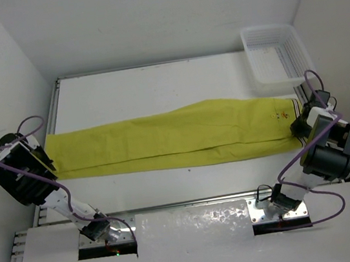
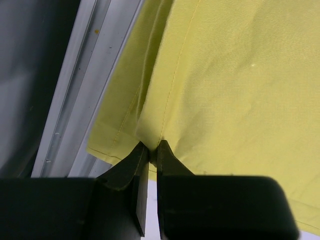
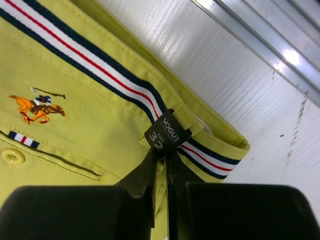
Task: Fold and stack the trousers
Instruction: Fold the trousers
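Observation:
The mustard yellow-green trousers (image 1: 176,137) lie stretched flat across the table, folded lengthwise, leg hems at the left, waistband at the right. My left gripper (image 1: 47,160) is shut on the hem end of the trousers (image 2: 210,75), its fingertips (image 2: 167,152) pinching a fold of cloth at the hem. My right gripper (image 1: 298,128) is shut on the waistband (image 3: 150,100), pinching it by the dark size label (image 3: 165,135) and the striped trim. A small embroidered rider logo (image 3: 37,106) shows on the cloth.
A white plastic basket (image 1: 276,55) stands at the table's far right corner, just behind the waistband. Metal rails run along the table's left edge (image 2: 75,100) and right edge (image 3: 270,40). White walls close in on both sides.

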`<move>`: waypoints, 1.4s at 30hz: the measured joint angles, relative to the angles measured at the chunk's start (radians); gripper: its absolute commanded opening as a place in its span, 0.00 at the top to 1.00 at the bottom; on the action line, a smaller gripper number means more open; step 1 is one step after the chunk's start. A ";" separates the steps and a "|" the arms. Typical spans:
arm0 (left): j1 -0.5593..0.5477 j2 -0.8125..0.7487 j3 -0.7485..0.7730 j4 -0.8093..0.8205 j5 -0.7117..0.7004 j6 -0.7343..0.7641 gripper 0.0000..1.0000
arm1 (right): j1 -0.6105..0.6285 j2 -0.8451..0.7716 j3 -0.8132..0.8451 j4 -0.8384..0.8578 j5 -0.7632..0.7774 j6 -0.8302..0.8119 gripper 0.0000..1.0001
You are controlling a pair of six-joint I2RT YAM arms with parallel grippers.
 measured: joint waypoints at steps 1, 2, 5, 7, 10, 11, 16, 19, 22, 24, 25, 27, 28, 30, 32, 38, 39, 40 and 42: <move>0.000 0.000 0.003 -0.004 0.000 0.000 1.00 | 0.001 0.000 0.003 -0.002 0.005 -0.011 0.93; 0.000 0.000 0.006 -0.008 0.000 0.000 1.00 | 0.002 0.000 0.007 -0.005 0.010 -0.024 0.88; 0.000 0.000 0.018 -0.020 0.001 0.001 1.00 | 0.003 -0.001 0.024 -0.025 0.025 -0.066 0.59; 0.000 0.000 0.022 -0.024 0.003 0.002 1.00 | 0.002 -0.005 0.046 -0.044 0.035 -0.100 0.52; 0.000 0.000 0.023 -0.027 0.005 0.004 1.00 | 0.002 -0.032 0.069 -0.047 0.055 -0.128 0.43; 0.000 0.000 0.023 -0.028 0.004 0.005 1.00 | 0.002 -0.047 0.071 -0.045 0.061 -0.132 0.41; 0.000 0.000 0.023 -0.029 0.004 0.015 1.00 | 0.002 -0.068 0.089 -0.040 0.077 -0.129 0.38; -0.001 0.000 0.025 -0.032 0.004 0.018 1.00 | 0.002 -0.051 0.085 -0.026 0.075 -0.117 0.38; -0.001 0.000 0.028 -0.036 0.004 0.020 1.00 | 0.001 -0.013 0.085 -0.013 0.069 -0.108 0.38; -0.001 0.000 0.028 -0.037 0.003 0.023 1.00 | 0.001 0.013 0.085 -0.003 0.066 -0.104 0.39; -0.001 0.000 0.028 -0.037 0.003 0.023 1.00 | 0.001 0.023 0.085 0.004 0.065 -0.103 0.40; -0.001 0.000 0.028 -0.039 0.001 0.025 1.00 | 0.001 0.038 0.085 0.018 0.056 -0.104 0.43; -0.001 0.000 0.028 -0.039 0.001 0.026 1.00 | 0.001 0.045 0.085 0.024 0.051 -0.106 0.44; -0.001 -0.003 0.028 -0.041 0.000 0.027 1.00 | 0.000 0.063 0.089 0.029 0.044 -0.106 0.51; -0.001 -0.008 0.028 -0.044 0.000 0.027 1.00 | -0.002 0.080 0.094 0.033 0.038 -0.108 0.65; -0.001 -0.017 0.037 -0.055 0.000 0.030 1.00 | -0.002 0.099 0.110 0.031 0.024 -0.102 0.96; -0.001 -0.017 0.040 -0.059 0.000 0.030 1.00 | -0.002 0.101 0.116 0.027 0.023 -0.105 0.98; -0.001 -0.017 0.042 -0.061 0.000 0.030 1.00 | -0.002 0.105 0.123 0.024 0.023 -0.108 1.00; -0.001 -0.017 0.052 -0.072 0.001 0.030 1.00 | 0.000 0.108 0.133 0.018 0.023 -0.115 1.00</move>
